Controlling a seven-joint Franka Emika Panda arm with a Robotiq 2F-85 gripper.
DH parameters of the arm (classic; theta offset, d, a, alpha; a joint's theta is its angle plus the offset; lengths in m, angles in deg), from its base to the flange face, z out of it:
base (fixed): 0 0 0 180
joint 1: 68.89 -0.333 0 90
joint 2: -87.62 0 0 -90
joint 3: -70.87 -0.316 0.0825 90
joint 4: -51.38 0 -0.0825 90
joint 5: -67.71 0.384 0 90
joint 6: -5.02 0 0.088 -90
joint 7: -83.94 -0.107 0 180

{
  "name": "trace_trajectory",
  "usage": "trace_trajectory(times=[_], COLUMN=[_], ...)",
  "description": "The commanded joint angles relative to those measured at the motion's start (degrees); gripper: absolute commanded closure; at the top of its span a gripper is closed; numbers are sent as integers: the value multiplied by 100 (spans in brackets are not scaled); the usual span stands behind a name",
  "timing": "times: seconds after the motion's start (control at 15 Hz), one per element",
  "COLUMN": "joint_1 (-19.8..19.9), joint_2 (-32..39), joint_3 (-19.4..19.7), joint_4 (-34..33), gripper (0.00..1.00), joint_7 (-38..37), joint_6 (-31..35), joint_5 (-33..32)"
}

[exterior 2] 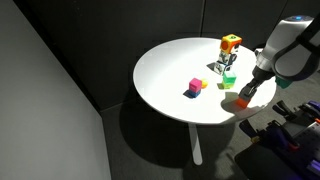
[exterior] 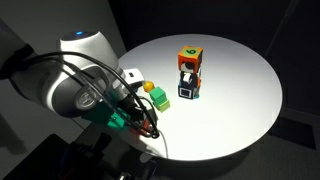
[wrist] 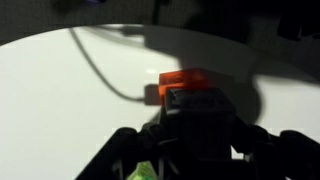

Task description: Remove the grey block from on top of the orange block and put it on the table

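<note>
The grey block (wrist: 195, 100) sits on the orange block (wrist: 185, 76) near my edge of the round white table (exterior: 240, 110). In the wrist view my gripper (wrist: 195, 122) is down over the stack, with its dark fingers tight against both sides of the grey block. No white table shows between the fingers and the block. In an exterior view the gripper (exterior 2: 247, 94) stands just above the orange block (exterior 2: 243, 102), and the grey block shows between them. In an exterior view the arm covers the grey block, and only part of the orange block shows.
A stack with an orange, green-marked cube (exterior: 189, 55) on top and a black, white-marked cube (exterior: 187, 89) at its foot stands mid-table. A yellow ball (exterior: 150, 87) and a green cube (exterior: 158, 100) lie near the gripper. A magenta cube (exterior 2: 194, 88) lies further off. A cable's shadow crosses the table.
</note>
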Motion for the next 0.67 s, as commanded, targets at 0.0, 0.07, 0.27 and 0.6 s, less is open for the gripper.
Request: trace_trajectory(times=[0.0,0.07,0.27,0.6], joint_1=[46,55,31,-119], joint_2=[-344,-384,-392,-297], joint_3=[-44,-69,-140,-105], joint_4=[-51,-96,-342,-832], gripper=[70,70,70,70], joint_7=[84,91,95,-24], joint_6=[-405,-515,-895,-1167], joint_5=[-70,-58,-35,-140])
